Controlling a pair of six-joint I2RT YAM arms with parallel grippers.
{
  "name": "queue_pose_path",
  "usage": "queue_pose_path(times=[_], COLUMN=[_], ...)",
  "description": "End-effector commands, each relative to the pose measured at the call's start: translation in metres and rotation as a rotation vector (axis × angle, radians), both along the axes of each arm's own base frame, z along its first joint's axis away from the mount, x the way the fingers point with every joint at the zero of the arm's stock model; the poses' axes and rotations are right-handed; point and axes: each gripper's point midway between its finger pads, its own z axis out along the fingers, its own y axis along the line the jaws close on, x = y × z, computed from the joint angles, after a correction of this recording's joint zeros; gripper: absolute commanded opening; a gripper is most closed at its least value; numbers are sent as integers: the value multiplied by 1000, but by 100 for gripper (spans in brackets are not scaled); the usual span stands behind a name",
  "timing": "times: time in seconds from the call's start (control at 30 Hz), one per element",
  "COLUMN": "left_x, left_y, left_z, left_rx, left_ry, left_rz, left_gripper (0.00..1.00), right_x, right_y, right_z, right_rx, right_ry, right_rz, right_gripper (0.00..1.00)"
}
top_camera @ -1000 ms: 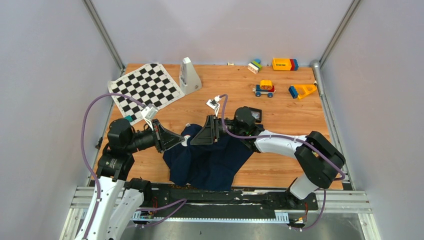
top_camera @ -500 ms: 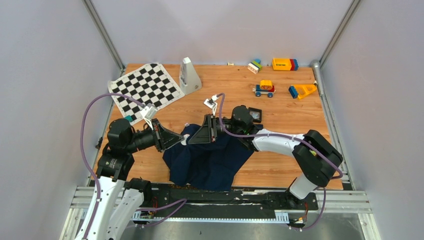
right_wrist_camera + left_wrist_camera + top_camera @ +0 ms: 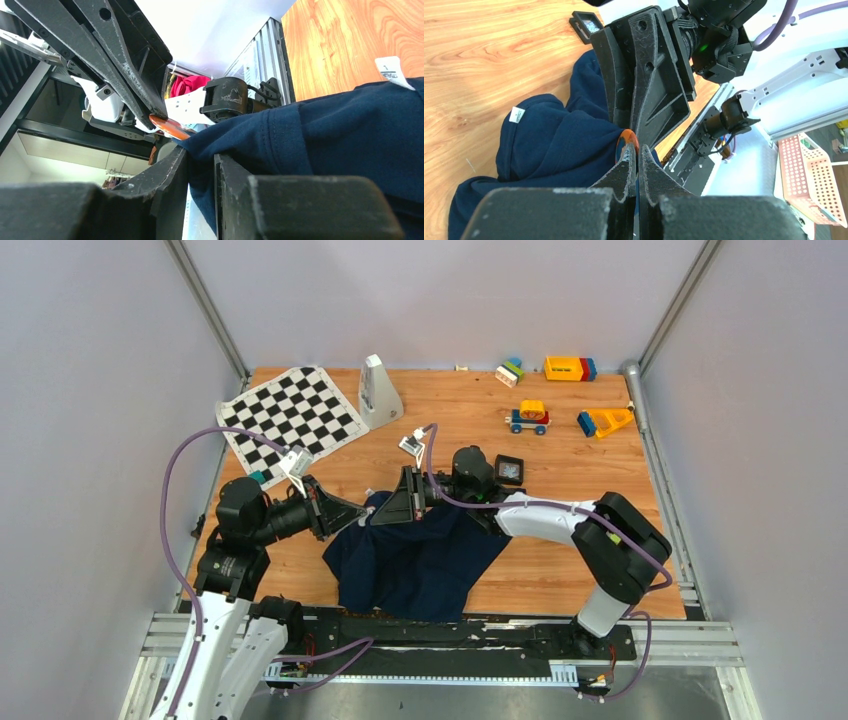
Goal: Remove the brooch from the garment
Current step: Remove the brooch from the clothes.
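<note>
A: Which step are we at?
B: Pull-off, by my read. Left gripper is clamped on the brooch, the orange-red bit at the raised edge of the garment. The brooch is up off the table with the cloth, between the two grippers, left of centre.
A: Right side?
B: Right gripper sits nose to nose with the left. Its jaws are drawn in with a fold of navy cloth between them, just beside the brooch. Looks like a pinch on the garment, not the brooch.
A: Detached yet?
B: Can't tell. In the right wrist view the brooch touches the cloth edge and the fastening is hidden. I'd call it not yet off.
A: Next move?
B: My guess: right anchors the cloth, left draws the brooch away. It needs a firm counter-hold, else the whole garment drags along. Slip risk too, since only part of the brooch shows past the fingertips.
A: Clutter, left to right?
B: Chequered mat far left, with a white wedge-shaped thing beside it, both well apart from the grip. White tag on a fold of the garment. Small black square thing just behind the right wrist. Toy car and blocks far right, well apart.
A: Anything in the way?
B: Only the grippers themselves: tips near touching, little room to work.
</note>
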Motion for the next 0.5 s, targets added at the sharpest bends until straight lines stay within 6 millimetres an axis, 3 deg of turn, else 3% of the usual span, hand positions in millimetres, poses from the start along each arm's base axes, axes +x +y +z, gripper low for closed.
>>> queue_pose_path(times=[0.0,0.17,0.27,0.33,0.37,0.43,0.47], left_x=[-10,-8,-7,-5,-5,-4,-3], left_y=[-8,-6,-2,2,3,3,2], left_z=[7,-5,-1,1,0,3,6], left_rx=[-23,11,42,67,78,83,82], left_ry=[-31,1,-7,-9,1,8,8], left_rz=[-75,-53,-31,-11,-4,-8,-12], left_gripper=[0,0,1,17,31,47,50], right_x=[9,10,10,10,9,7,6], right_y=[14,17,13,6,1,-8,-12], right_z=[20,27,29,28,28,24,22], right_rx=[34,39,28,10,4,-23,-38], right_ry=[-42,-52,-66,-77,-85,-87,-90], right_rz=[-34,-44,-56,-74,-74,-71,-74], right_gripper=[23,19,14,11,10,8,7])
